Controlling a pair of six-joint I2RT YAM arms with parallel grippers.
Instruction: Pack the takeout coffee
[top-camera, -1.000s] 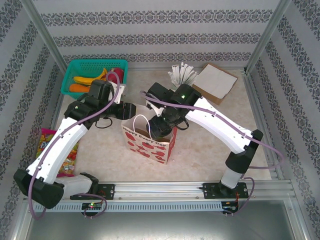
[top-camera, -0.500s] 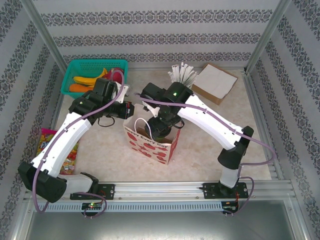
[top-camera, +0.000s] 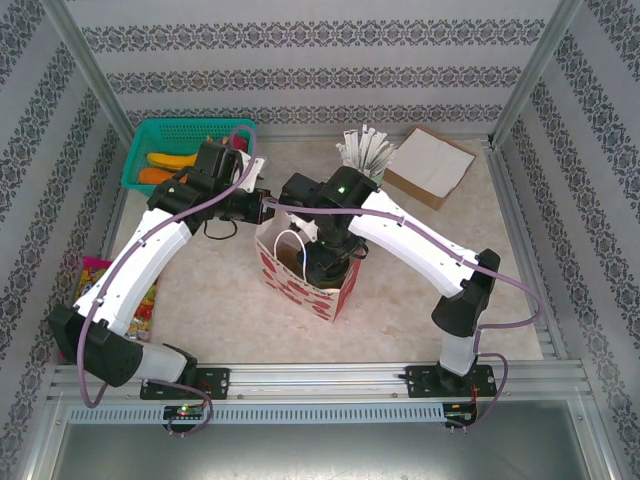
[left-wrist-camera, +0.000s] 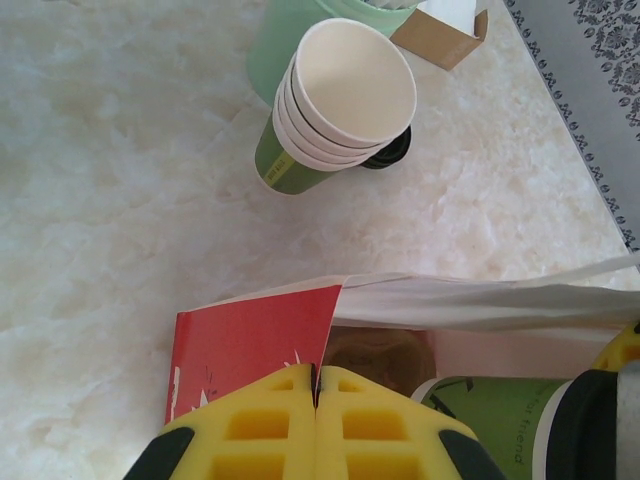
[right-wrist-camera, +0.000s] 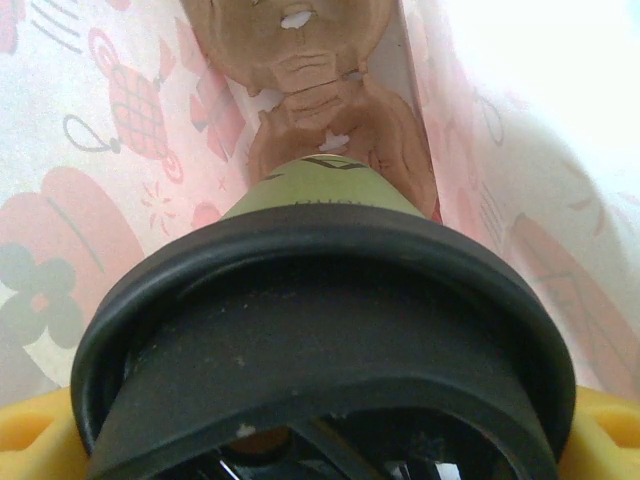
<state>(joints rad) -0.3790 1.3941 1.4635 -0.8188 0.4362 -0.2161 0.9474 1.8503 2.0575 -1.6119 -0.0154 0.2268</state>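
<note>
Coffee cup (right-wrist-camera: 320, 330) is down inside the paper bag (top-camera: 292, 282), and we see the right gripper (top-camera: 322, 265) clamped around its black lid. Left gripper (left-wrist-camera: 315, 400) pinches the bag's red rim.

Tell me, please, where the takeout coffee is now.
In the right wrist view the takeout coffee is inside the paper bag, gripped by the right hand; the left hand pinches the bag's rim.

White arms (top-camera: 140, 268), black joints (top-camera: 462, 310), purple cables (top-camera: 541, 300) — yellow, grid-pocketed fingers (left-wrist-camera: 262, 438).
</note>
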